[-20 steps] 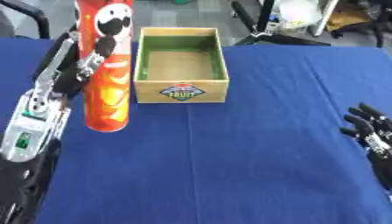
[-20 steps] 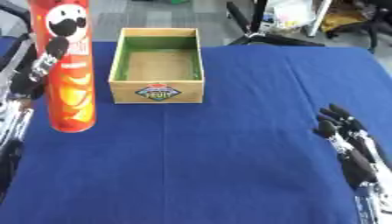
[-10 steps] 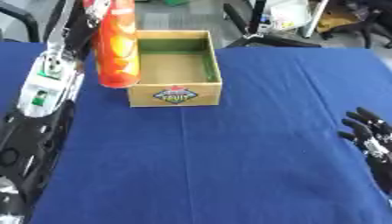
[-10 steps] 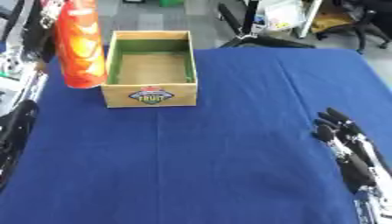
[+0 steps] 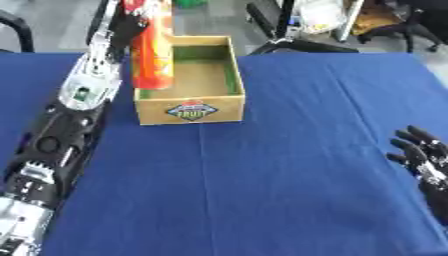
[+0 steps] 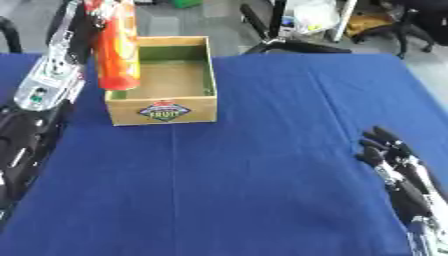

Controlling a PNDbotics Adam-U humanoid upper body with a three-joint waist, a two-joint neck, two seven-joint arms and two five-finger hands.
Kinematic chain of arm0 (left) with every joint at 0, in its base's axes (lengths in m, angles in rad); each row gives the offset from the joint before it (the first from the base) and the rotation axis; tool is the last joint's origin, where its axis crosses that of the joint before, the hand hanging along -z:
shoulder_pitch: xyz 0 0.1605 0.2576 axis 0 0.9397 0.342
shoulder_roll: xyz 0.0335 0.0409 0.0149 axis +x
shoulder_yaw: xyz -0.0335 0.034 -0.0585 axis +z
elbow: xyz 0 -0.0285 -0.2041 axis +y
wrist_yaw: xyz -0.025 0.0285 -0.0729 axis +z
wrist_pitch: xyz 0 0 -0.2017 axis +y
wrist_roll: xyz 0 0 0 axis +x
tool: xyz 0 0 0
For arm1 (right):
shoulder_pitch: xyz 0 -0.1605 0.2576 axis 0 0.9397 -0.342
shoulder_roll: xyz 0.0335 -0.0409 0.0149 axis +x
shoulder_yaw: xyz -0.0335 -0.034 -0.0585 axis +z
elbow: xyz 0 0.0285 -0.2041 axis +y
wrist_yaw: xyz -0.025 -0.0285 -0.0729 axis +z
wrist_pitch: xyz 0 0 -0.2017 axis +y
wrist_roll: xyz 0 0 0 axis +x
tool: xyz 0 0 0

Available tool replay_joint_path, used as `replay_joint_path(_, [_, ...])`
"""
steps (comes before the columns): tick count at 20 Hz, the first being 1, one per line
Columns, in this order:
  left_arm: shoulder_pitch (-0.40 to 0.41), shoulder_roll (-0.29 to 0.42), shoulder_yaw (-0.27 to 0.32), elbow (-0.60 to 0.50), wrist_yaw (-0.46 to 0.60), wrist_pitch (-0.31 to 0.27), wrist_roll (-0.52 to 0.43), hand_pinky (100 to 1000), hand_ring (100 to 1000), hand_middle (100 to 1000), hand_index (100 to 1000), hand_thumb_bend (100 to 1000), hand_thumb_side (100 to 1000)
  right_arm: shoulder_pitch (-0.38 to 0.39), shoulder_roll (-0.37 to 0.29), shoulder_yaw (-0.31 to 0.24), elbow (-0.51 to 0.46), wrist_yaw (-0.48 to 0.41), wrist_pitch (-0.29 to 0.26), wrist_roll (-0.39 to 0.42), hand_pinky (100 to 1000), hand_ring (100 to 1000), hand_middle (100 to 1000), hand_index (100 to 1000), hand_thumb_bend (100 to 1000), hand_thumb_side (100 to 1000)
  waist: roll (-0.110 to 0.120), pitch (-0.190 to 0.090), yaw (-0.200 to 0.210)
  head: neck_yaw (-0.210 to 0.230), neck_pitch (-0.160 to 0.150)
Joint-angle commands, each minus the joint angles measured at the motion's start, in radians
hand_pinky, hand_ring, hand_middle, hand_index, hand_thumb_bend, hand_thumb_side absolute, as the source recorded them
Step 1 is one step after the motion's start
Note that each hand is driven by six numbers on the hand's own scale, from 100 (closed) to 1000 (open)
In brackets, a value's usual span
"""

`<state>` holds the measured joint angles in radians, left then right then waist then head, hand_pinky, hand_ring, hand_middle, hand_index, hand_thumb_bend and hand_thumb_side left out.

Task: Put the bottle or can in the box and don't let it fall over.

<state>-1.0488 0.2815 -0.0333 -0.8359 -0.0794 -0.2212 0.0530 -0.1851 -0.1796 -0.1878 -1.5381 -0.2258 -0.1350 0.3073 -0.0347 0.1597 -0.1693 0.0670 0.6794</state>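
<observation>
The left hand [image 5: 131, 22] clasps the tall orange can [image 5: 150, 47] near its top, upright over the box [image 5: 191, 107] (likely light, rigid, tippy); right hand [image 6: 394, 162] rests unclenched.

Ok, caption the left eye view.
Left hand holds the red can upright over the box; right hand idles.

Black arms [image 5: 52, 145] — silver joints.
</observation>
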Motion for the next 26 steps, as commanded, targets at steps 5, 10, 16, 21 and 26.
replay_joint_path(5, [-0.043, 0.007, 0.018, 0.086, -0.078, -0.024, 0.072, 288, 500, 440, 715, 100, 499, -0.015, -0.014, 0.003, -0.006, -0.01, -0.003, 0.009, 807, 898, 848, 908, 548, 427, 0.004, -0.008, -0.018, 0.005, -0.018])
replay_joint_path(10, [-0.035, 0.01, 0.011, 0.097, -0.16, -0.02, 0.047, 610, 775, 725, 848, 100, 510, -0.015, -0.014, 0.003, -0.007, -0.01, -0.002, 0.01, 807, 898, 848, 908, 548, 426, 0.006, -0.006, -0.019, 0.002, -0.018])
replay_joint_path(16, [-0.031, 0.019, 0.012, 0.088, -0.261, -0.014, 0.034, 773, 992, 998, 958, 254, 609, -0.014, -0.015, 0.002, -0.007, -0.011, -0.002, 0.009, 807, 898, 849, 908, 548, 425, 0.007, -0.006, -0.016, 0.0, -0.015])
replay_joint_path(21, [-0.029, 0.027, 0.012, 0.078, -0.299, -0.005, 0.017, 838, 1000, 1000, 1000, 393, 666, -0.013, -0.015, 0.001, -0.007, -0.011, -0.002, 0.009, 808, 898, 849, 908, 547, 425, 0.006, -0.006, -0.013, -0.002, -0.013])
replay_joint_path(26, [-0.025, 0.033, 0.011, 0.066, -0.338, 0.006, -0.002, 864, 1000, 1000, 1000, 451, 691, -0.012, -0.014, 0.0, -0.007, -0.011, -0.002, 0.009, 808, 898, 849, 908, 548, 424, 0.005, -0.008, -0.008, -0.004, -0.013])
